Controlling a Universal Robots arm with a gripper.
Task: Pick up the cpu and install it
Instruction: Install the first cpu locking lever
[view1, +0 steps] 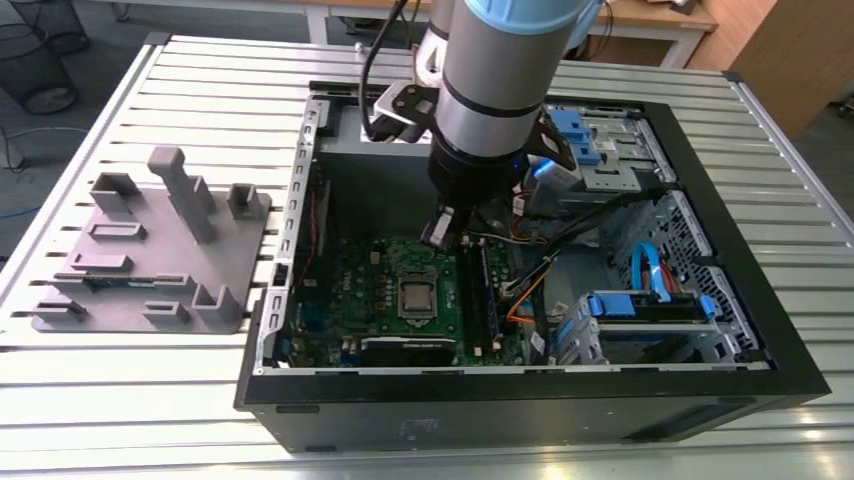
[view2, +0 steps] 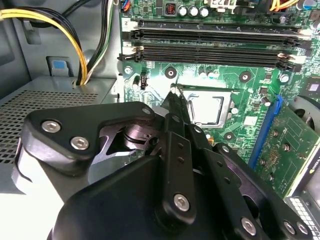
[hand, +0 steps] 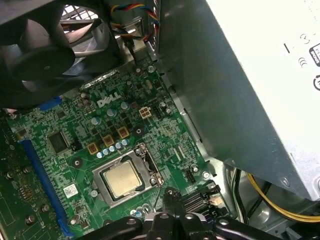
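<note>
One cpu (hand: 121, 179) already lay flat in its socket (hand: 125, 176) on the motherboard (hand: 90, 135); your gripper (view2: 175, 92), fingers pinched together on nothing, hung just beside it. Seating needed checking before pressing.

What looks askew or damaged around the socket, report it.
Nothing stands out. The cpu lies flat and square in the socket; the gripper hangs by one socket corner, not touching the cpu.
</note>
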